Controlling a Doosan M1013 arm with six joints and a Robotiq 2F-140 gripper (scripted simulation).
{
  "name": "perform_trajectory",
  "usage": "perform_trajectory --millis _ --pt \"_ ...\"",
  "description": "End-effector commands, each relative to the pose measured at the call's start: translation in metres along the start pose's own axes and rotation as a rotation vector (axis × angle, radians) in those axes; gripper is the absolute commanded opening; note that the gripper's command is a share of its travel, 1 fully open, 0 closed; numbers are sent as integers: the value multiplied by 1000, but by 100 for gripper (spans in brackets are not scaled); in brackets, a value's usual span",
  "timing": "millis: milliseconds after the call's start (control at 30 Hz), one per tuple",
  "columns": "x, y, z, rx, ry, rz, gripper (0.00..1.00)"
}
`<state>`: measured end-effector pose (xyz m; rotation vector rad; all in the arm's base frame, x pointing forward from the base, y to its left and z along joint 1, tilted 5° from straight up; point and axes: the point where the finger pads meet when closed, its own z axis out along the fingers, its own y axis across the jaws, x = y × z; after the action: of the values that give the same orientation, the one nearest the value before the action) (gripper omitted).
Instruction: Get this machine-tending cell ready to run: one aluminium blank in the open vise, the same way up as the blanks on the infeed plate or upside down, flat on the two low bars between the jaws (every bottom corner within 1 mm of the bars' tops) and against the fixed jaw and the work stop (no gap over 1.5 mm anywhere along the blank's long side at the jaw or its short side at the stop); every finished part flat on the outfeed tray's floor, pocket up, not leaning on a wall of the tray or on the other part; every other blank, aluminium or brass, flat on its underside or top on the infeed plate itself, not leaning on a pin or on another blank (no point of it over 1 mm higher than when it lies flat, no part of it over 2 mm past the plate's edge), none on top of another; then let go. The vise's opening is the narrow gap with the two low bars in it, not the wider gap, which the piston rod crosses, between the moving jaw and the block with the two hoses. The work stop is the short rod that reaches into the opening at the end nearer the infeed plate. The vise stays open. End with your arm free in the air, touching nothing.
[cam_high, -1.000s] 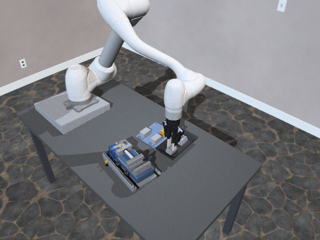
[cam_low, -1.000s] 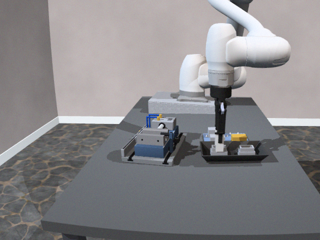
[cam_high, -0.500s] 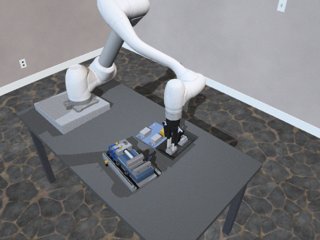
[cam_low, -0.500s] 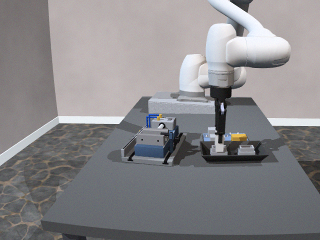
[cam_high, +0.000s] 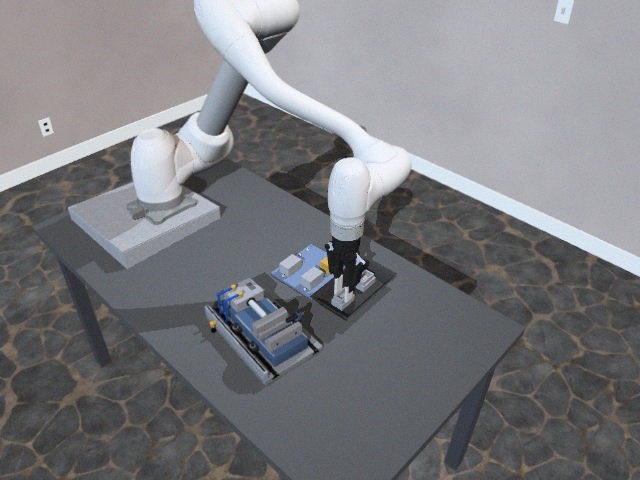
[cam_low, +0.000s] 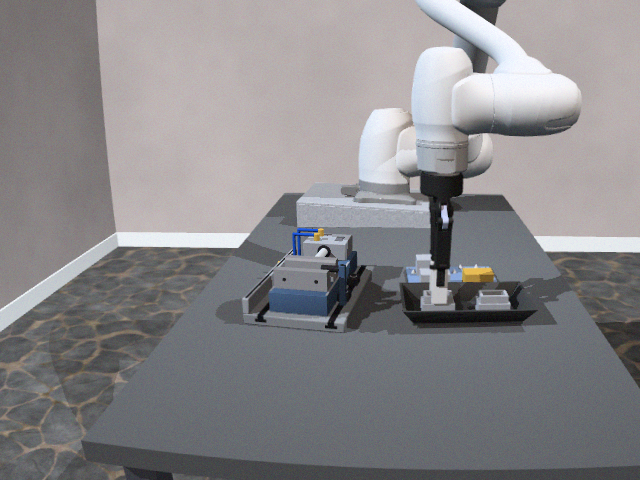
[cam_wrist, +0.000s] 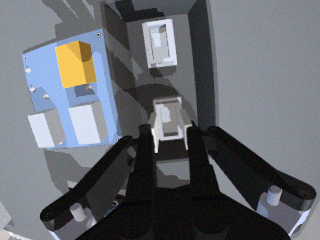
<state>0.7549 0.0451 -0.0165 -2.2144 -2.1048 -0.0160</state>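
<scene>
My gripper (cam_high: 345, 290) (cam_low: 439, 283) (cam_wrist: 169, 119) is shut on a light grey finished part (cam_high: 341, 300) (cam_low: 437, 305) (cam_wrist: 168, 115), pocket up. It holds the part low in the black outfeed tray (cam_high: 361, 305) (cam_low: 465, 316) (cam_wrist: 203, 47), at or just above the floor. A second finished part (cam_high: 366, 280) (cam_low: 492, 299) (cam_wrist: 160, 43) lies pocket up in the same tray, apart from the held one. The blue infeed plate (cam_high: 305, 254) (cam_low: 454, 275) (cam_wrist: 47, 74) carries two aluminium blanks (cam_high: 290, 265) (cam_high: 311, 277) (cam_wrist: 47, 130) (cam_wrist: 88, 123) and a brass blank (cam_high: 325, 265) (cam_low: 476, 273) (cam_wrist: 75, 63). The vise (cam_high: 268, 325) (cam_low: 310, 292) stands open with no blank in view between its jaws.
The arm's base stands on a grey block (cam_high: 144, 222) (cam_low: 361, 211) at the table's far corner. Blue hoses (cam_high: 222, 302) (cam_low: 299, 240) rise from the vise's rear block. The infeed plate sits right behind the tray.
</scene>
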Motion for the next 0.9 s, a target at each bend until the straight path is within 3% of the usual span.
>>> perform_trajectory --millis 0,400,433,867 --pt "0 0 0 0 0 0 0" --pt "0 0 0 0 0 0 0" --pt "0 0 0 0 0 0 40" --pt "0 0 0 0 0 0 40"
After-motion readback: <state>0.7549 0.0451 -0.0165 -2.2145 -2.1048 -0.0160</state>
